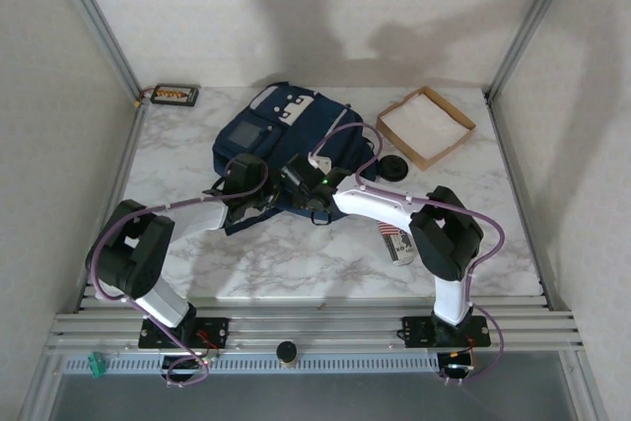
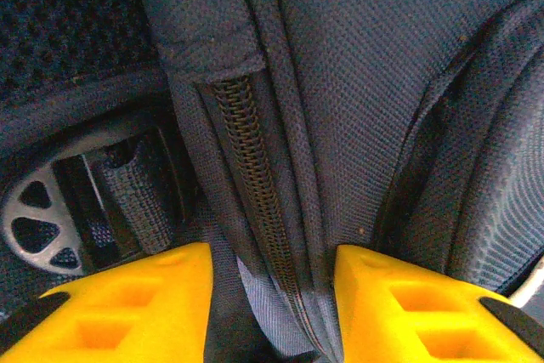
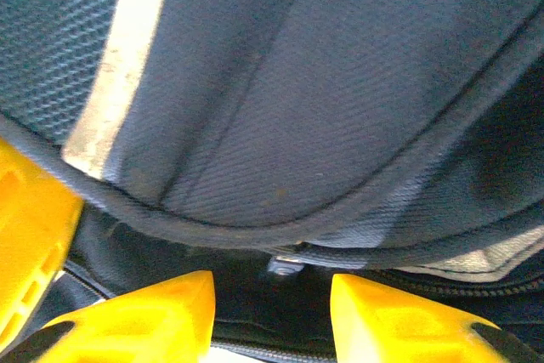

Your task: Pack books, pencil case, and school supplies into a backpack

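Navy backpack (image 1: 296, 135) with white-grey patches, centre; white, grey-veined marble table (image 1: 296, 263); brown tray (image 1: 450, 149) with white inside, upper right; yellow fingers (image 2: 127, 303).

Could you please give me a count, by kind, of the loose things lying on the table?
Backpack: 1
Cardboard tray: 1
Black round object: 1
Small dark case: 1
Red-and-white patterned item: 1
Total: 5
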